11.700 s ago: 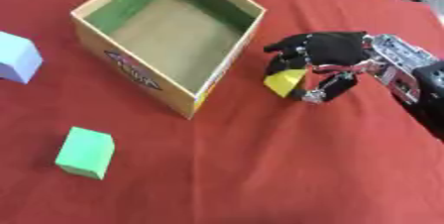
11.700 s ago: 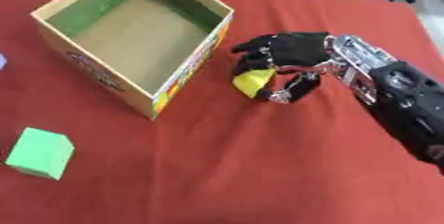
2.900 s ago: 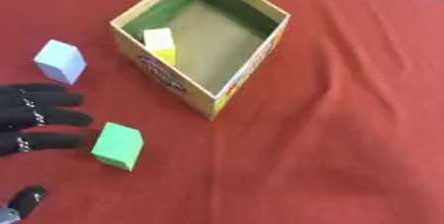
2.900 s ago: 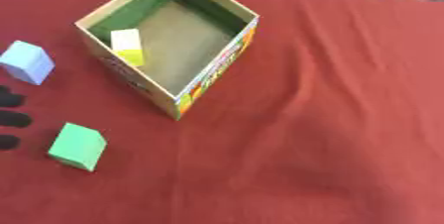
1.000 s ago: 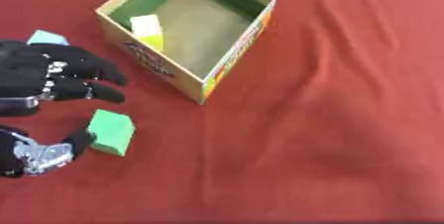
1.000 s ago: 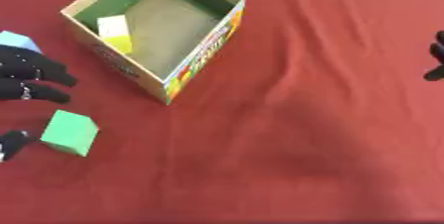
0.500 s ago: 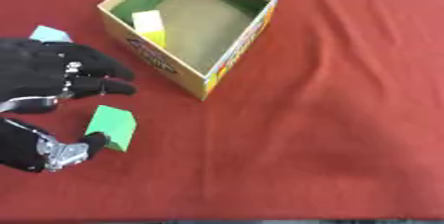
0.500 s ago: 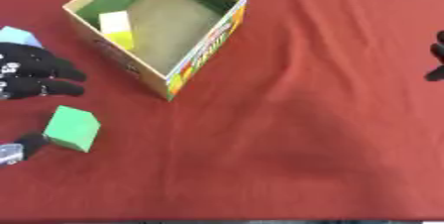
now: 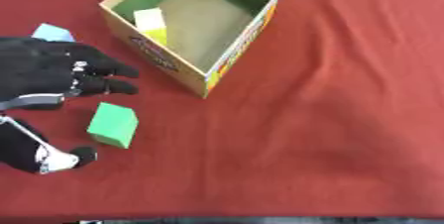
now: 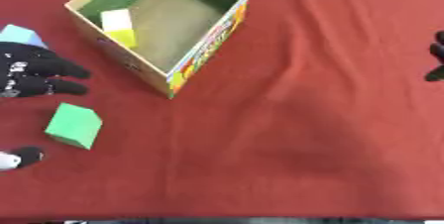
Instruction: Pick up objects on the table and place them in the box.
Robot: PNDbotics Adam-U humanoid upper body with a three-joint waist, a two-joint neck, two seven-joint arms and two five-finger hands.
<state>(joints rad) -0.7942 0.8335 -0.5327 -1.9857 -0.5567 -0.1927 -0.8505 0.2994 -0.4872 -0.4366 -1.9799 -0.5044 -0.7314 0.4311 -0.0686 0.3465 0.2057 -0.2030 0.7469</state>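
One cardboard box (image 9: 195,25), open top, green inner walls, sits upper-left on the red surface (image 9: 347,119), turned corner-on toward the camera. Three blocks total: one yellow block (image 9: 152,24) inside the box, leaning against its left inner wall; one green block (image 9: 114,124) on the cloth, below-left of the box; one light blue block (image 9: 52,32) further up-left, partly hidden behind the left hand. Box outer walls carry colourful print w/ some lettering, blurred, can't be read; no brand legible. Left hand (image 9: 43,72) comes in from the left edge, black, spread wide w/ fingers (image 9: 113,69) pointing right toward the box, thumb (image 9: 76,156) low near the bottom-left. Green block lies in the gap between fingers above and thumb below, just beside both but apart from them as far as can be seen; hand is released, not grasping anything. Fingertips stop short of the box's left wall, small gap. Blue block touches or sits just behind the back of the hand, can't tell which. Right hand (image 10: 437,62) shows only as a dark sliver at the right edge in the right eye view, well apart from the box and blocks; can't tell its fingers' state. Rest of the cloth is wrinkled at centre-right.
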